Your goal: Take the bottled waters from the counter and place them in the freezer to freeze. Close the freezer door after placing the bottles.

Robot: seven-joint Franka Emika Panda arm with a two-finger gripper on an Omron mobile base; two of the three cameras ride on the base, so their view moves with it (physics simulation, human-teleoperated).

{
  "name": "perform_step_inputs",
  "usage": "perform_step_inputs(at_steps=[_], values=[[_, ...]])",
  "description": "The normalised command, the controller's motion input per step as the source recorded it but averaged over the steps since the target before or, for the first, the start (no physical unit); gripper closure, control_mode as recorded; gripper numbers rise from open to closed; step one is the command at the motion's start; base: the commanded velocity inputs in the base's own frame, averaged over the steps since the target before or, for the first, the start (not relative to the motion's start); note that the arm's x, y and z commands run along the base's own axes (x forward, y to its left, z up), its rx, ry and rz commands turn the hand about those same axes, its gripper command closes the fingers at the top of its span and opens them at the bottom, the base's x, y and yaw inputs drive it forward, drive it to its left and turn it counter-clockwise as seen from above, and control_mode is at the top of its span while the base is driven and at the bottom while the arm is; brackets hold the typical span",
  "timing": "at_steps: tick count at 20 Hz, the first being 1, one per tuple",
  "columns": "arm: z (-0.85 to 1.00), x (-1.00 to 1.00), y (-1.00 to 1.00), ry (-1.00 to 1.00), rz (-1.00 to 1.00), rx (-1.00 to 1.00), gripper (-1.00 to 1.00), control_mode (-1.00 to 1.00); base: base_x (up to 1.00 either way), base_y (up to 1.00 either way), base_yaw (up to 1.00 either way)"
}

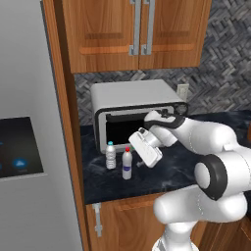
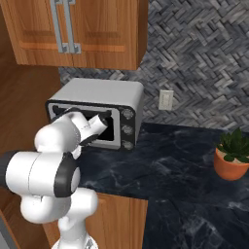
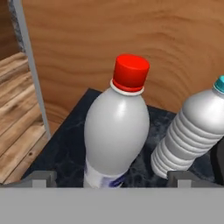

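Two bottled waters stand on the black marble counter (image 1: 171,171) in front of the oven. The whitish bottle with the red cap (image 1: 127,164) is nearer me, and the clear one with the pale cap (image 1: 111,155) is just to its left. My gripper (image 1: 136,153) hangs right beside the red-capped bottle and is open. In the hand view the red-capped bottle (image 3: 116,131) stands upright between my two fingertips (image 3: 39,178), with a gap on each side. The clear bottle (image 3: 188,135) stands beyond the right finger. The freezer and its door are in view at the far left.
A silver toaster oven (image 1: 137,110) with a black front stands close behind the bottles. A wooden side panel (image 1: 66,122) borders the counter's left end, with the grey fridge door with a dark display (image 1: 22,147) beyond. A potted plant (image 2: 233,156) sits far right. Wooden cabinets (image 1: 137,29) hang overhead.
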Motion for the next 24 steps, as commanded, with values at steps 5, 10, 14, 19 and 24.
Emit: perform_step_inputs(at_steps=[5, 10, 14, 19, 24], values=[[-0.09, -0.01, 0.33, 0.03, 0.05, 0.04, -1.0, -1.0, 0.0, 0.0, 0.0], [0.0, 0.0, 0.06, 0.01, 0.04, 0.05, -1.0, -1.0, 0.0, 0.0, 0.0], [0.0, 0.0, 0.0, 0.0, 0.0, 0.05, -1.0, -1.0, 0.0, 0.0, 0.0], [0.0, 0.0, 0.0, 0.05, 0.0, 0.1, -1.0, -1.0, 0.0, 0.0, 0.0], [0.0, -0.08, 0.03, 0.05, 0.03, 0.1, -1.0, -1.0, 0.0, 0.0, 0.0]])
